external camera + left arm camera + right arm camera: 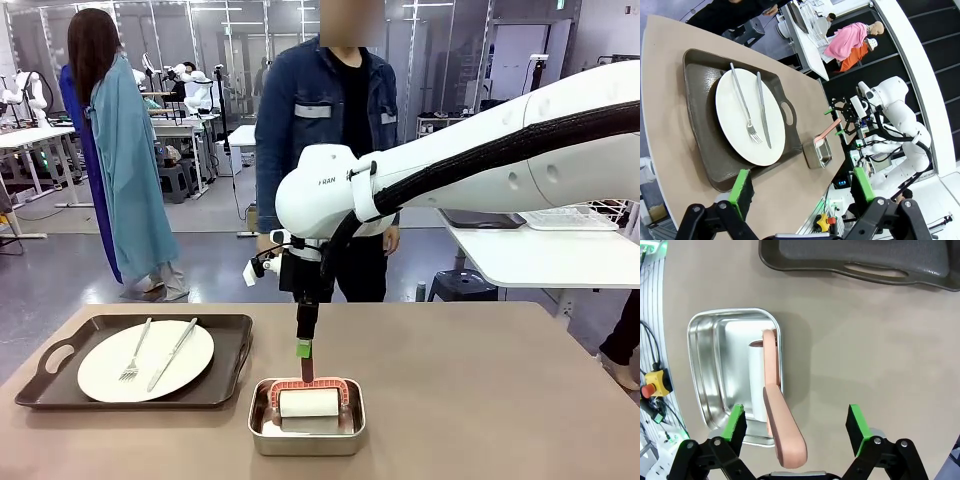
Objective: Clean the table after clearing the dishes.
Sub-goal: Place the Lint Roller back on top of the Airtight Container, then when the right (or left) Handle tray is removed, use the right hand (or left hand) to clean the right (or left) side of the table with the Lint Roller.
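Front view: your right gripper hangs fingers-down over the steel pan near the front edge of the table. It is seen edge-on here, so you cannot tell its opening from this side. In the pan lies a white roller, its pink handle rising upright to the fingertips from directly below. To the robot's left, apart from the pan, sits the dark tray carrying one plate, a fork and a knife, so the dishes are not yet cleared. Left wrist view: your left gripper hovers near one end of that tray, spread wide and empty. The fork and knife run lengthwise away from it, and this arm is the nearer to the dishes. Right wrist view: the right fingers are spread wide with nothing gripped. The handle's free end stands between them, closer to the pad on the pan's side, with its long axis pointing up toward the wrist. A closing grasp looks likely to catch it off-centre.
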{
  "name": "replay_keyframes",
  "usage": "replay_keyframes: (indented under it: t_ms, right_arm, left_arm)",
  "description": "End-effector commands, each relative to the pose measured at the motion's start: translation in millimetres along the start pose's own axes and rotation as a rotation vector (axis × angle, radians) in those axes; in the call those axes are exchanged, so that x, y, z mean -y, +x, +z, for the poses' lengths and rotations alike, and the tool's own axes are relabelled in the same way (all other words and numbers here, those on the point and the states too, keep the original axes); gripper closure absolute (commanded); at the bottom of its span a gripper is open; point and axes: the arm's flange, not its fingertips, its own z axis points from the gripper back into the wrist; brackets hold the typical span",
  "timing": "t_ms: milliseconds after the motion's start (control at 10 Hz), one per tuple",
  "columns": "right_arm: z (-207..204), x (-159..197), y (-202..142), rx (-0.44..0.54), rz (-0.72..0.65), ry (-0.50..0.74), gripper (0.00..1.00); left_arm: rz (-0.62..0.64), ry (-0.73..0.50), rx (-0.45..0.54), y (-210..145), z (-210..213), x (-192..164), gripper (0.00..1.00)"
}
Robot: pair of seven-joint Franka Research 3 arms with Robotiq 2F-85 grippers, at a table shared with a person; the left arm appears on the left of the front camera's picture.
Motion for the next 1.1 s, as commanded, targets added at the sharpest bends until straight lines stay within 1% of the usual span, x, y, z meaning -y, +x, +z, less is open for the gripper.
replay_keyframes:
  t_ms: [0,100,200,1000]
  right_arm:
    - [-2,3,-10,0.016,-0.016,-0.014,0.0]
    - [-10,8,-20,-0.005,-0.034,0.01,0.0]
    - [1,3,-3,0.001,-0.007,-0.001,0.0]
    - [1,3,-3,0.001,-0.007,-0.001,0.0]
  left_arm:
    - [0.014,-0.015,0.018,2,2,3,0.0]
    - [0.014,-0.015,0.018,2,2,3,0.0]
    - [0.014,-0.015,0.018,2,2,3,0.0]
    - [0.014,-0.015,0.018,2,2,3,0.0]
